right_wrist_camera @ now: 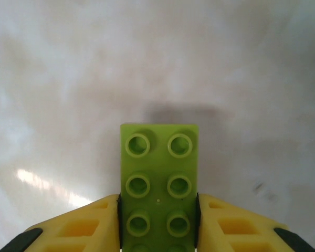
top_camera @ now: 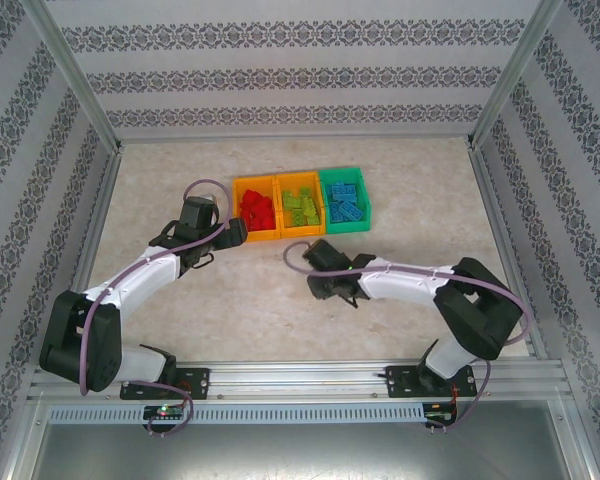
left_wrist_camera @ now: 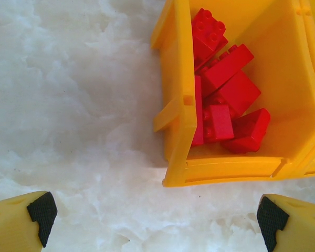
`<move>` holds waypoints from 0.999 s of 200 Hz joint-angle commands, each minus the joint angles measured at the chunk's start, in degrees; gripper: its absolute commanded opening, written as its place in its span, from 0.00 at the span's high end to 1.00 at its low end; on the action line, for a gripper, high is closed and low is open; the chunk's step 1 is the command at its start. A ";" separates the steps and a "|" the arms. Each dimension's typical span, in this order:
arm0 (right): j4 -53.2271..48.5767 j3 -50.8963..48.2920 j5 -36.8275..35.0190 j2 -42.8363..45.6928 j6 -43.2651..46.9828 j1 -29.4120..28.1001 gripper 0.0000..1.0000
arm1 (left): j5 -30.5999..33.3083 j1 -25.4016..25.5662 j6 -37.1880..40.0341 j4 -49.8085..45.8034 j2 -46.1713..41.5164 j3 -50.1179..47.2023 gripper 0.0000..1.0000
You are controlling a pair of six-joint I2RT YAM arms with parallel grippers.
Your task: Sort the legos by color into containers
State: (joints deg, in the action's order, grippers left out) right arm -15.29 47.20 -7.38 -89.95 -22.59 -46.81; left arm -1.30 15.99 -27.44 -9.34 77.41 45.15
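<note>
Right wrist view: lime brick (right_wrist_camera: 158,173) clamped in the right gripper (right_wrist_camera: 158,210) over the table's middle. Carry it level above the middle orange bin (top_camera: 299,177), which holds greens, and release low. Left gripper (left_wrist_camera: 155,214) gapes empty beside the left orange bin (left_wrist_camera: 174,131).

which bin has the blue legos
The green bin, rightmost in the row; the left orange bin holds red bricks, the middle orange bin lime green ones.

Two orange bins (top_camera: 257,236), one green bin (top_camera: 346,226)
</note>
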 commanded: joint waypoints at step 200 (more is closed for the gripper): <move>14.26 29.31 24.05 -17.50 -2.10 21.69 0.10 | 0.68 -0.69 1.20 2.06 -2.42 -0.76 0.00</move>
State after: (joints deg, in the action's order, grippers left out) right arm -2.85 80.99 17.50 -113.40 -26.15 -25.61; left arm -1.30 15.99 -27.42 -9.28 76.60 45.10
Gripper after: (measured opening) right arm 0.829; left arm 0.996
